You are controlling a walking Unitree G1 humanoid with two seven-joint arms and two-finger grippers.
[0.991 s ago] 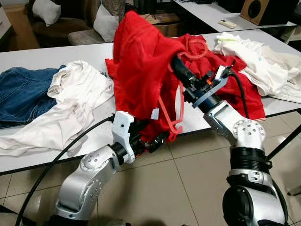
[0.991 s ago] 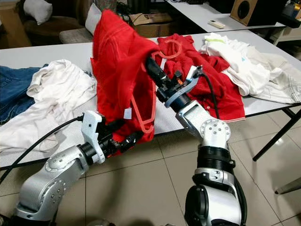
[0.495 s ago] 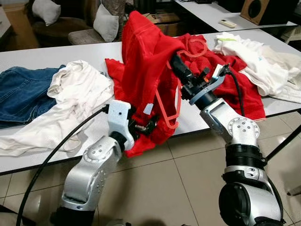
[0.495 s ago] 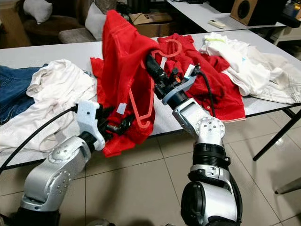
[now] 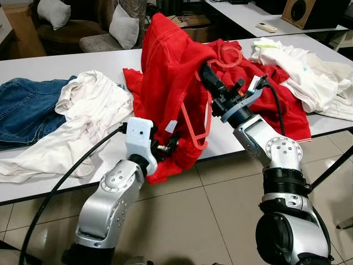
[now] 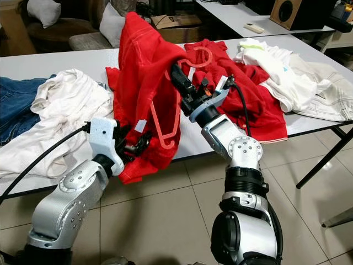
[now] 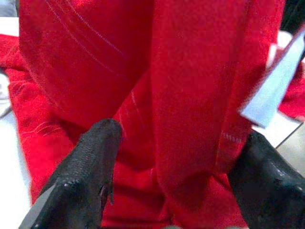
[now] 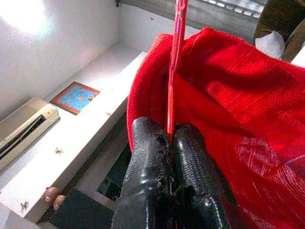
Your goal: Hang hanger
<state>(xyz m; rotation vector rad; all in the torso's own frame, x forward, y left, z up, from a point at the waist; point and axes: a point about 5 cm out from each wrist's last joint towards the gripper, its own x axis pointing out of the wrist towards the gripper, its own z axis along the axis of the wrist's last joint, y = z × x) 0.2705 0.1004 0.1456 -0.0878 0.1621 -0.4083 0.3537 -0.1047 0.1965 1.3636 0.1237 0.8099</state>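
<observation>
A red garment hangs draped over a red hanger, lifted above the white table. My right gripper reaches into the cloth from the right and is shut on the hanger's thin rod, whose hook curls up behind it. My left gripper is at the garment's lower hem by the table's front edge. In the left wrist view its fingers stand wide apart and open, with red fabric and a white label between them.
Blue jeans and a white shirt lie on the left of the table. More red cloth and a heap of white clothes lie on the right. Cushioned chairs stand behind; a table leg crosses the tiled floor.
My left gripper has moved a little, staying at the garment. The right gripper and hanger have shifted slightly left.
</observation>
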